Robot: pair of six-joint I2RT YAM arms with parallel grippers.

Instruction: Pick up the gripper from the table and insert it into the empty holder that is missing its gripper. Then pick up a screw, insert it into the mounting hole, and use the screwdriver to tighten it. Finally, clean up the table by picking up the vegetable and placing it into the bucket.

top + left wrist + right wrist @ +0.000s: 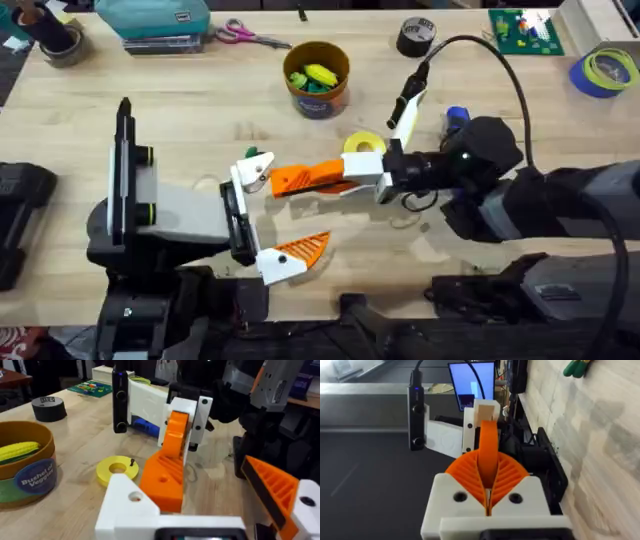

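My right gripper [362,178] is shut on the gripper [310,179], an orange ribbed wedge. It holds the wedge out toward the left arm. The wedge's tip is at the empty holder [250,174], the bare white finger of my left gripper [265,215], which stands open. In the left wrist view the wedge [162,479] lies right beside the holder [131,506]; whether they touch I cannot tell. The left gripper's other finger carries its orange pad [305,246]. The green vegetable [259,155] lies just behind the holder. The bucket [316,80] stands farther back. The blue screwdriver [457,117] lies behind the right arm.
A yellow disc [365,143] lies behind the right gripper, with a small dark screw [132,462] on it. The bucket holds a yellow toy corn [320,74]. A black tape roll [416,36], scissors [247,35] and a blue tape roll [605,70] lie along the back.
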